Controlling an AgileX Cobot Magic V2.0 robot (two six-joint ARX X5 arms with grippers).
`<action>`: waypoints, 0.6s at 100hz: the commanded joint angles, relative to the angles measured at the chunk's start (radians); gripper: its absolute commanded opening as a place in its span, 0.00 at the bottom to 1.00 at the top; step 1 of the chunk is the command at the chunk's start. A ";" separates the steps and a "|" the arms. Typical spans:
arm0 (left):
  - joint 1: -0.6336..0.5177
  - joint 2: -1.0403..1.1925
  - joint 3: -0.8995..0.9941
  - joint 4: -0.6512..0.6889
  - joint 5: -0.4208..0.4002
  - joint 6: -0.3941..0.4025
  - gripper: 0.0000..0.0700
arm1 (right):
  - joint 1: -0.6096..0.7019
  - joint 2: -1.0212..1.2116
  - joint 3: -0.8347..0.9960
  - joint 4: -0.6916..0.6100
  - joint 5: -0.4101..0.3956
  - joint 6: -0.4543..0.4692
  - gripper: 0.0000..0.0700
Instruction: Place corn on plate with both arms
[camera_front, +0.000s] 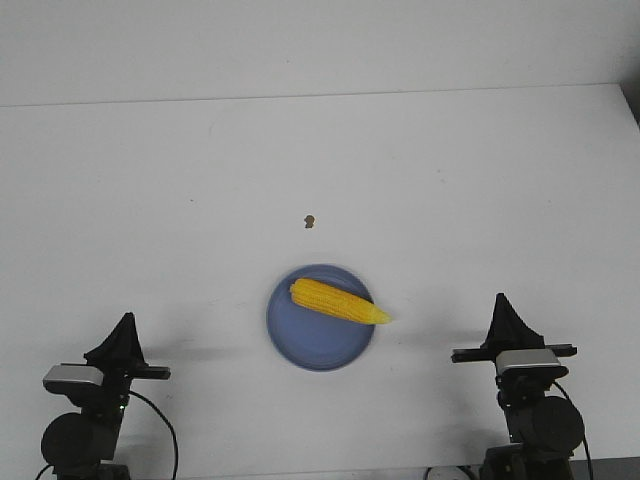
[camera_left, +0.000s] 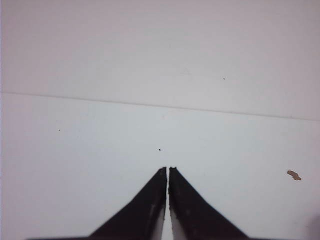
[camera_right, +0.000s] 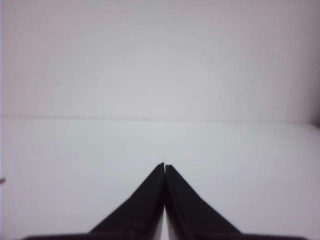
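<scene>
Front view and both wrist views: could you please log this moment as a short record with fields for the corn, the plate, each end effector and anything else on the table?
corn: yellow cob lying across the plate, pointed tip sticking out past the rim on the robot's right
plate: blue, round, between the two arms
left end effector: shut, empty, apart from the plate
right end effector: shut, empty, apart from the plate
other: small brown scrap on the white table, beyond the plate

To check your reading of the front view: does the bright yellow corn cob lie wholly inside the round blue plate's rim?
No: the bright yellow corn cob rests on the round blue plate, but its pointed tip overhangs the rim.
</scene>
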 joint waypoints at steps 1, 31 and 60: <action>0.000 -0.001 -0.019 0.010 0.001 -0.003 0.02 | 0.000 -0.002 -0.023 0.032 0.016 0.011 0.00; 0.000 -0.001 -0.019 0.010 0.001 -0.003 0.02 | 0.000 -0.002 -0.080 0.106 0.019 0.011 0.00; 0.000 -0.001 -0.019 0.010 0.001 -0.003 0.02 | 0.000 -0.002 -0.080 0.116 0.018 0.013 0.00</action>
